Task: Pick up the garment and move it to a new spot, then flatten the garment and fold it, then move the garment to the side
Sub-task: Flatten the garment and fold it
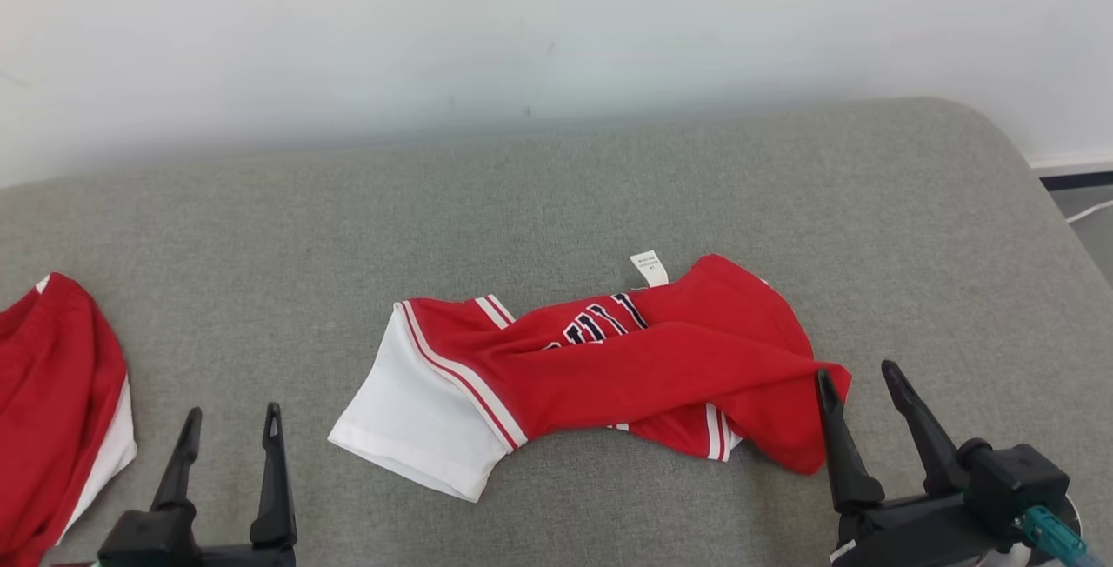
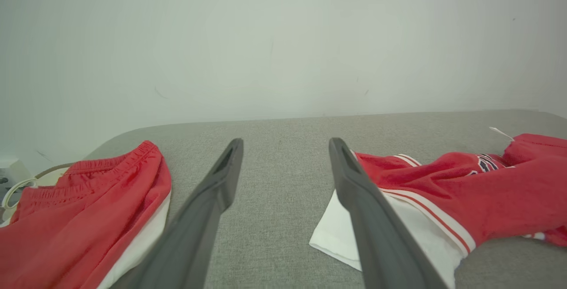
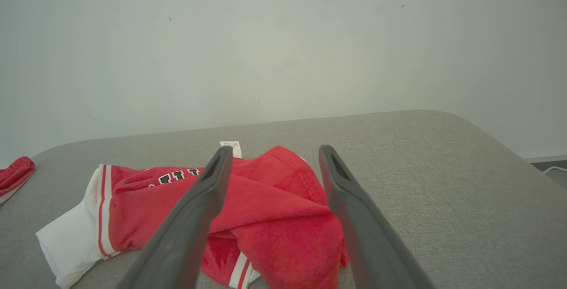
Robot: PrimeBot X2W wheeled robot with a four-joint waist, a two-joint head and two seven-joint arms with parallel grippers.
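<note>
1. Right gripper (image 1: 855, 373): its two long dark fingers are spread wide with nothing between them. The tips sit at the right end of a crumpled red knit garment (image 1: 609, 367). In the head view the inner finger crosses the red edge. Whether it touches the cloth or hangs just above it, I cannot tell.
2. Right wrist view: a bunched red fold lies straight ahead of and below the open fingers, in line with the gap.
3. Left gripper (image 1: 233, 410): also spread wide and empty, over bare grey woven pad (image 1: 556, 193). The garment's white panel (image 1: 409, 415) lies to its right, near but apart.
4. Garment: it lies on the middle of the pad, towards the robot. The long axis runs left to right across the robot, with the white panel at the left end and the red bulk at the right. It is twisted, with layers overlapping and the dark lettering half buried. A small white label (image 1: 649, 268) pokes out at the far edge.
5. Judgement: the right arm is nearer, and a short drop-and-close would likely take the red end. With one gripper near each end, a two-point lift looks workable.
6. Surroundings: a second red cloth (image 1: 52, 393) with white lining lies at the pad's left edge, well apart from the garment and just left of the left gripper. It could snag if that arm swings outward. A pale wall (image 1: 522, 19) stands behind. Nothing lies between either gripper and the garment.
</note>
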